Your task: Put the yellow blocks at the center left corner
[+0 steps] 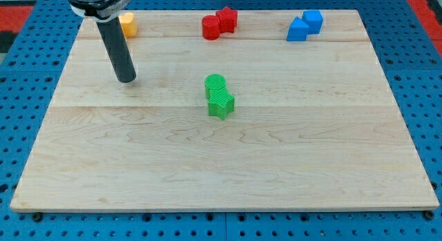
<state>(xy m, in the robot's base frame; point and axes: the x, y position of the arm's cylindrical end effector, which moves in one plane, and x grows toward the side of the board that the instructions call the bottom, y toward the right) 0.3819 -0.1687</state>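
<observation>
**Rod tip standing below the yellow block, upper left**

My tip (126, 79) is resting on the wooden board (221, 165), touching no block; no claw is fitted. The yellow block (127, 24) is sitting just above it, partly hidden. Rightward are lying red cylinder (210, 27), red star (226, 19), green cylinder (215, 85), green star (221, 104), two blue blocks (304, 25).

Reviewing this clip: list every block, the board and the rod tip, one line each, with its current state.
my tip: on the board, below the yellow block, apart from it
yellow block: top left edge, partly hidden behind the rod
red blocks: two, touching, top centre
blue blocks: two, touching, top right
green blocks: two, touching, near centre
wooden board: lying flat
</observation>
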